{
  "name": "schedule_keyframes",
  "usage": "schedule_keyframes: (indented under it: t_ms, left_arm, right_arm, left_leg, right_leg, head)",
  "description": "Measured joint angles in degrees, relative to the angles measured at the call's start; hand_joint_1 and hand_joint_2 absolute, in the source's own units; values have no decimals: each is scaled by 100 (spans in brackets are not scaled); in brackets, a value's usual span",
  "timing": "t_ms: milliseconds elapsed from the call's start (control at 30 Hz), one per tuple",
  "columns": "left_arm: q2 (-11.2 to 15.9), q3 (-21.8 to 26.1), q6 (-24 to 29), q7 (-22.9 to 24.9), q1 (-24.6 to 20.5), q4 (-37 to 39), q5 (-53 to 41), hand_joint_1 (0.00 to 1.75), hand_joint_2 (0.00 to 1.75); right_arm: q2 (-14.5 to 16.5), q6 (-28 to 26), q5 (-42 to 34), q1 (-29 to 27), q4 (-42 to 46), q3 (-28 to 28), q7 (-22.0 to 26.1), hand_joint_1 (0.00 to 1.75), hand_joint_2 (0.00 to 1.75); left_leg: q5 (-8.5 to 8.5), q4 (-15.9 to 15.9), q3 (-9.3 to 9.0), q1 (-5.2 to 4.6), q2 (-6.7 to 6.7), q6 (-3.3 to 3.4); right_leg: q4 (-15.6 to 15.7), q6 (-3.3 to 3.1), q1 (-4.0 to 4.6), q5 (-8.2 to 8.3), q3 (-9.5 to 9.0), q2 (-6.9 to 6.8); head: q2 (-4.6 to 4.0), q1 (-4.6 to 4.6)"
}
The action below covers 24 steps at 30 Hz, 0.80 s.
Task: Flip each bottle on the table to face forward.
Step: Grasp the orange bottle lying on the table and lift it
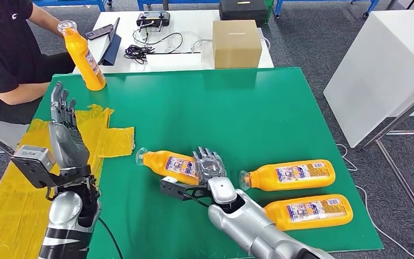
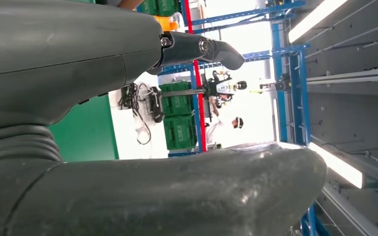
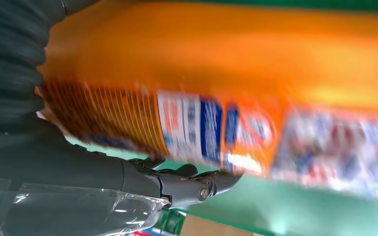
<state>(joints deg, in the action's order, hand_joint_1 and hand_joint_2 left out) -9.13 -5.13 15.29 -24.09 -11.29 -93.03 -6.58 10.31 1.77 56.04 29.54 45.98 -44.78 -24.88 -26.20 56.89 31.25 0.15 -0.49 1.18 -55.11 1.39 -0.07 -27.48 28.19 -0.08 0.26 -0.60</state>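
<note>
My right hand (image 1: pixel 210 168) is open at the lying bottle (image 1: pixel 168 163), left hand (image 1: pixel 60 110) raised and released; I should roll it slowly, label up, clear of its neighbour (image 1: pixel 291 174).

Bright even overhead light, soft shadows — right wrist view motion-blurred

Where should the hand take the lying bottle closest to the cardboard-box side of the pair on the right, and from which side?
Grip the upper lying bottle around its wide labelled body, coming down from above. It lies flat on the green table, cap pointing toward the right hand, with open mat on its far side. The lower bottle lies close alongside, so I'd keep fingers off that near side if possible.
</note>
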Motion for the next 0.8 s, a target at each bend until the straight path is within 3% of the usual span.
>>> schedule_keyframes:
  t_ms: [33,167,433,800]
  left_arm:
    - [1,-1,-13,14,-7,-2,4,0,0]
    - [1,-7,-84,40,-54,1,33,0,0]
    - [1,-87,-110,44,-203,99,97,0,0]
    - [3,-172,-113,44,-316,282,212,0,0]
  right_arm:
    - [1,102,63,10,-5,-20,-24,3,175]
    - [3,598,130,78,-38,-86,53,173,175]
    - [-3,997,-147,203,-223,-160,494,175,175]
    - [-36,1002,-431,279,-315,-175,584,175,175]
  left_leg:
    - [0,0,0,0,1,0]
    - [0,0,-5,0,0,0]
    - [0,-1,-39,0,9,0]
    - [0,-1,-49,0,13,0]
  right_leg:
    - [0,0,0,0,0,0]
    - [0,0,0,0,-2,0]
    - [1,0,0,0,-29,3]
    - [1,0,0,0,-39,4]
  head:
    - [0,1]
    - [0,1]
    - [0,1]
    - [0,1]
